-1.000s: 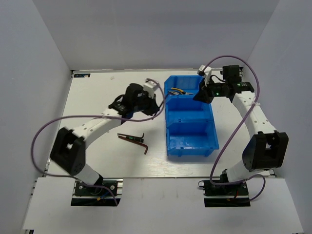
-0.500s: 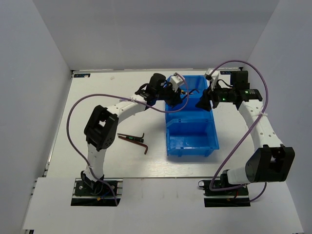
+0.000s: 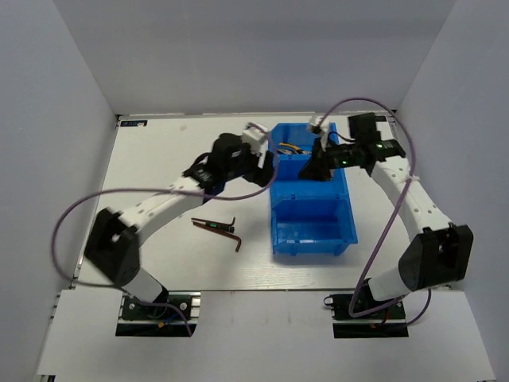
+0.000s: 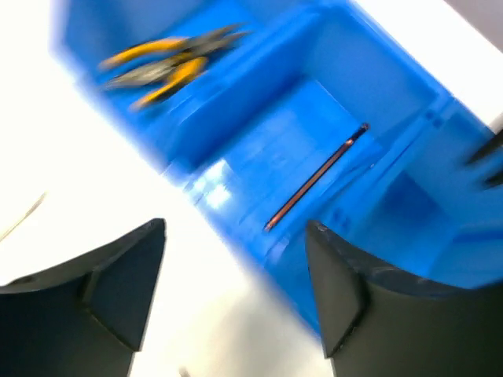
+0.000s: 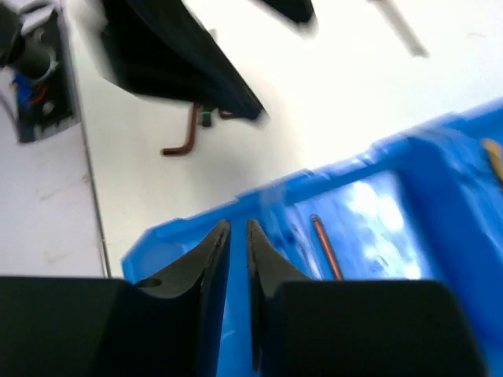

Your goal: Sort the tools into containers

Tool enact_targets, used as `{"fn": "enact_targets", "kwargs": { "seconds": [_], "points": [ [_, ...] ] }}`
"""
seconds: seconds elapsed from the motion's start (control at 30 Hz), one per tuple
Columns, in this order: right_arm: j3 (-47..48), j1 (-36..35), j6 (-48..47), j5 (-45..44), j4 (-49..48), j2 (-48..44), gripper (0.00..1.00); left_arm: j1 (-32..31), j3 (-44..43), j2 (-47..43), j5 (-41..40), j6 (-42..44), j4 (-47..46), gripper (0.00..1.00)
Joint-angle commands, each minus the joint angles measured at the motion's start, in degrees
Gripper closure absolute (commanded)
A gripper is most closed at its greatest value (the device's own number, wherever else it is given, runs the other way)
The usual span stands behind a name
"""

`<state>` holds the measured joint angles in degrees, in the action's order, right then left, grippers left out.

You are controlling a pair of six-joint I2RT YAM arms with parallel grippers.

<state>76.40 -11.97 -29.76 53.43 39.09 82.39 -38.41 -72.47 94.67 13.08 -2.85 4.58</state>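
Between pickups: left gripper [image 4: 236,228] open and empty beside the central blue bin [image 3: 310,247]; right gripper [image 5: 237,226] closed, empty, above it. Next probably means fetching the hex key [image 3: 237,241] lying lower left.

The bin [image 3: 275,227] is a bright, glossy blue all over, the same in each compartment. Inside it the pliers [image 4: 157,67] show yellow-orange handles and dull grey heads, and the thin screwdriver [image 4: 314,177] is coppery red with a dark tip. Out on the white surface [image 3: 159,159], the hex key [image 3: 237,241] is rusty brown, and the slim tool [image 3: 208,224] beside it is dark with a green mark. The left claw [image 4: 236,236] and the right claw [image 5: 236,236] are both matte black. The cables [image 3: 359,99] are purple.
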Motion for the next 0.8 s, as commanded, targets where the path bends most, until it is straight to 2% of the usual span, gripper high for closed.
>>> {"fn": "enact_targets", "kwargs": {
  "seconds": [0.0, 0.03, 0.07, 0.1, 0.13, 0.17, 0.23, 0.27, 0.33, 0.37, 0.53, 0.57, 0.77],
  "points": [
    [3.4, -11.9, 1.7, -5.6, 2.8, 4.0, 0.79, 1.1, 10.7, -19.8, -25.9, -17.3, 7.8, 0.15],
    [3.3, -13.9, 2.7, -7.4, 2.3, 4.9, 0.79, 1.1, 13.5, -23.6, -29.4, -20.1, 10.6, 0.13],
    [3.0, -15.7, 6.5, -13.7, 1.6, 7.1, 0.77, 1.1, 18.4, -27.2, -35.5, -23.2, 13.7, 0.09],
    [2.1, -20.2, 7.3, -16.1, -1.4, 8.0, 0.77, 1.1, 20.4, -33.9, -37.6, -27.2, 21.2, 0.08],
    [1.2, -24.3, 8.3, -18.9, -2.8, 8.7, 0.73, 1.1, 22.3, -37.0, -39.3, -33.8, 24.8, 0.08],
    [0.0, -27.7, 13.1, -27.1, -5.0, 10.9, 0.73, 1.1, 25.8, -40.0, -41.2, -36.6, 27.6, 0.08],
    [0.0, -30.7, 15.0, -29.8, -8.2, 14.1, 0.72, 1.1, 29.0, -49.0, -41.2, -41.6, 33.7, 0.04],
    [0.8, -34.1, 18.4, -31.5, -8.8, 18.7, 0.63, 1.1, 31.6, -51.8, -41.7, -45.3, 35.0, 0.03],
    [2.8, -36.1, 20.8, -32.2, -5.5, 22.3, 0.6, 1.1, 33.8, -56.8, -41.7, -47.9, 38.8, 0.01],
    [5.9, -38.1, 22.0, -32.8, -5.1, 26.9, 0.55, 1.1, 33.8, -60.4, -41.7, -48.6, 39.7, 0.01],
    [8.8, -42.3, 26.6, -37.7, -7.9, 32.0, 0.55, 1.1, 31.6, -63.1, -42.3, -49.2, 47.0, 0.01],
    [9.2, -43.0, 26.7, -38.3, -8.4, 33.0, 0.53, 1.1, 31.6, -63.6, -42.3, -49.2, 48.8, 0.01],
    [9.7, -46.2, 27.7, -40.3, -11.1, 35.4, 0.47, 1.1, 31.1, -65.8, -42.3, -49.2, 49.6, 0.01]
  ]
}}
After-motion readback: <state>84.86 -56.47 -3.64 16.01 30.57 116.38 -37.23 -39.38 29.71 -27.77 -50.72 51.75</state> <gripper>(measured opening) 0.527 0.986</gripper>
